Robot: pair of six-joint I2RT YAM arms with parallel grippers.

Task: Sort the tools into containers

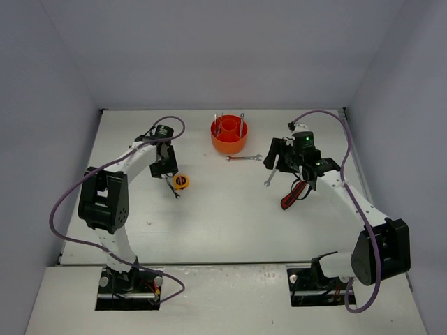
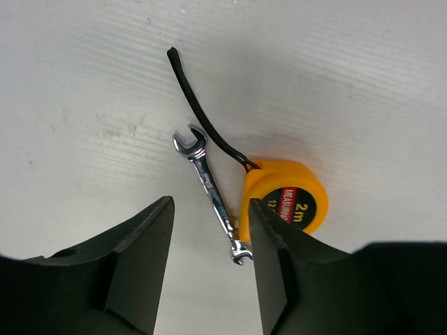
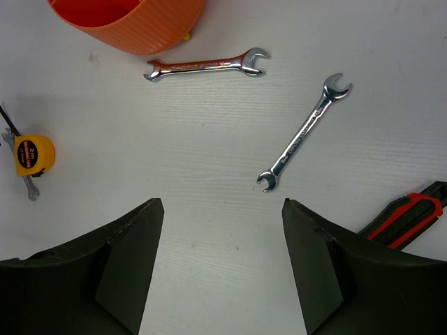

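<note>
1. Left gripper (image 2: 209, 209) stands partly open, holding nothing; a small wrench (image 2: 213, 195) lies between its fingers, with the tape measure (image 2: 293, 202) just beside it, crowding one finger.
2. Right gripper (image 3: 222, 204) hangs open and empty; I see the near wrench (image 3: 304, 132) ahead, the far wrench (image 3: 206, 65) by the orange tub (image 3: 140, 35), and the utility knife (image 3: 405, 216) to the right.
</note>
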